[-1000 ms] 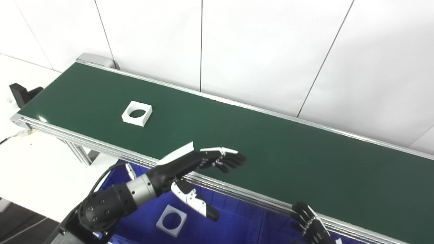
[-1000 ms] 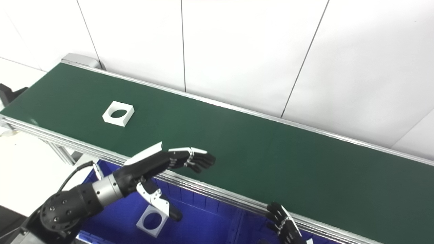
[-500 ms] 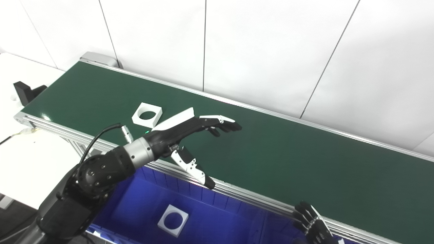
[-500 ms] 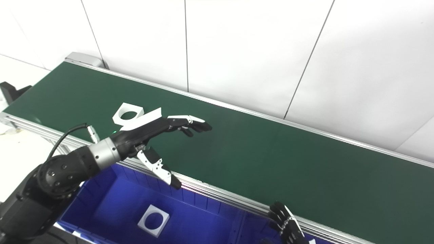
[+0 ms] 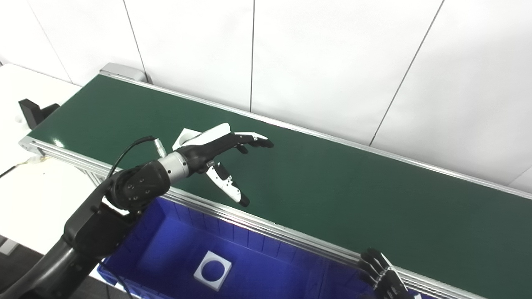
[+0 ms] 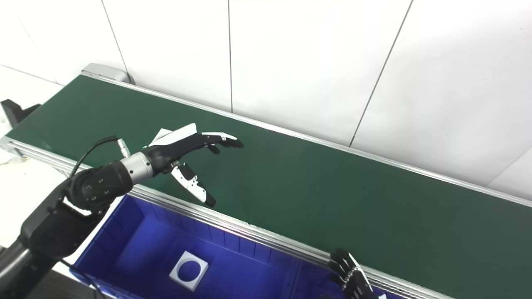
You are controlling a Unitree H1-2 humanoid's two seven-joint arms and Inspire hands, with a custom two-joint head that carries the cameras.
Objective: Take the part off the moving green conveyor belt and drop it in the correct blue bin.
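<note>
two hands are in view, and only your left hand is working. it hangs over the green conveyor belt, fingers stretched forward and the thumb dropped well apart from them, so the hand is spread and holds nothing. the white part lies on the belt directly behind the back of that hand; only one corner shows in either view, so you cannot tell whether the hand touches it. your right hand waits low at the near rail; only its dark fingertips show, loosely apart, and it appears to hold nothing.

risks, as judged from this position:
- the part is mostly hidden by the hand, so you would be closing on something you cannot see well.
- the belt carries the part along, so a late or early close may clip its edge and push it aside, or let it slip past.
- the near rail stands between belt and bin, and a low carry could knock the part loose there.

containers: the blue bin sits below the near rail and holds one white square piece with a round hole, flat on the floor. a divider marks off a neighbouring section to the right, whose contents are not visible.
</note>
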